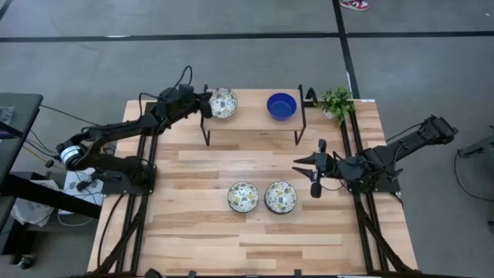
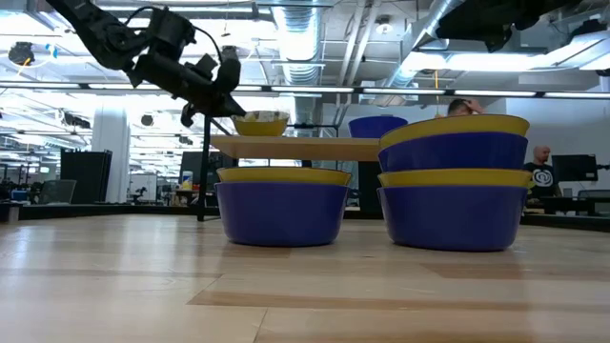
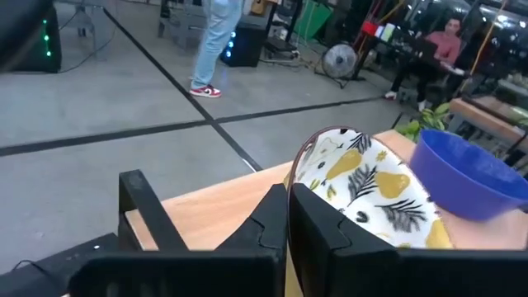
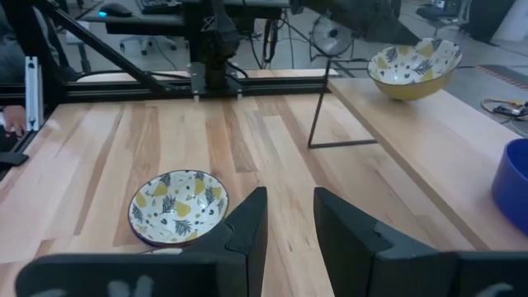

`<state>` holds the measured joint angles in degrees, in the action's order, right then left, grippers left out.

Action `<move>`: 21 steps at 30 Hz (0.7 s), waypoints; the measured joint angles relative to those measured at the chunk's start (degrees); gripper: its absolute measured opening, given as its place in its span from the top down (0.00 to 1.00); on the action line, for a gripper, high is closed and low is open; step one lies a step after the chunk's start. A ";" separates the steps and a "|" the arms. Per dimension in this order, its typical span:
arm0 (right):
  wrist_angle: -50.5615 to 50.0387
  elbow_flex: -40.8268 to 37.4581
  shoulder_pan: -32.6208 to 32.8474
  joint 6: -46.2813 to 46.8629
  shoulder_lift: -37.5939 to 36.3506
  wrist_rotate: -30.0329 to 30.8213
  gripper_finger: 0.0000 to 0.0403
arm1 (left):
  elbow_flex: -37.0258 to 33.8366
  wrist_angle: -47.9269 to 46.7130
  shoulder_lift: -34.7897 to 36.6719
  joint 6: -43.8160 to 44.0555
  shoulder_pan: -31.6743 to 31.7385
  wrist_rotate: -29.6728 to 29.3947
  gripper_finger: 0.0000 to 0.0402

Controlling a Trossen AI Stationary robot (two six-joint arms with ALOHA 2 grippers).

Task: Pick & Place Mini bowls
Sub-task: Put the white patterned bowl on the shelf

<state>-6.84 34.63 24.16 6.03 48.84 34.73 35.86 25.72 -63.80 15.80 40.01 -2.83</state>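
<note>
At the far left of the wooden table (image 1: 201,232), the left gripper (image 1: 207,104) reaches to the left end of a small raised shelf (image 1: 251,123), its fingers (image 3: 330,227) pinched together on the near rim of a patterned mini bowl (image 1: 223,102), white inside with yellow and dark leaf prints, which sits on the shelf top. Further along the same shelf stands a solid blue mini bowl (image 1: 282,106), apart from the patterned one. In front of the shelf, on the table itself, two stacks of bowls, each with a patterned one on top, rest side by side, the left one (image 1: 242,196) just beside the right one (image 1: 280,197); in the low view they are yellow-sided bowls nested in blue ones. Right of the shelf's far end sits a small green potted plant (image 1: 336,101). The right gripper (image 1: 316,171) hovers over bare table to the right of the two stacks, its fingers apart and holding nothing.
</note>
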 joint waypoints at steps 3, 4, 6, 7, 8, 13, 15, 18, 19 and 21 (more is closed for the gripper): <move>-0.28 0.00 -0.04 0.01 0.00 -0.05 0.77 | 0.00 1.70 -1.08 0.18 -0.01 0.03 0.98; -0.38 0.00 -0.02 0.00 0.00 -0.06 0.77 | 0.00 1.90 -1.12 0.16 -0.02 0.01 0.98; -0.40 0.00 -0.02 0.00 0.00 -0.07 0.77 | 0.00 1.96 -1.15 0.13 -0.02 -0.02 0.98; -0.40 0.00 -0.02 0.00 0.00 -0.09 0.77 | -0.01 1.93 -1.15 0.16 -0.02 -0.02 0.97; -0.42 0.00 0.00 0.00 0.00 -0.10 0.77 | -0.02 1.86 -1.15 0.47 -0.02 -0.04 0.97; -0.55 0.00 0.00 0.02 0.00 -0.18 0.77 | -0.09 1.53 -1.24 1.91 -0.04 -0.14 0.94; -0.55 0.00 0.00 0.02 0.00 -0.18 0.77 | -0.13 1.41 -1.24 1.95 -0.04 -0.11 0.93; -0.55 0.00 0.00 0.02 0.00 -0.18 0.77 | -0.13 1.41 -1.24 2.03 -0.04 -0.08 0.91; -0.55 0.00 0.00 0.02 0.00 -0.18 0.77 | -0.13 1.41 -1.24 2.03 -0.04 0.22 0.91; -0.55 0.00 0.00 0.02 0.01 -0.18 0.77 | -0.13 1.48 -1.24 2.03 -0.02 1.30 0.89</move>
<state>-7.40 34.63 24.16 6.04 48.85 34.54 35.73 27.20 -65.04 17.83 39.99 -1.53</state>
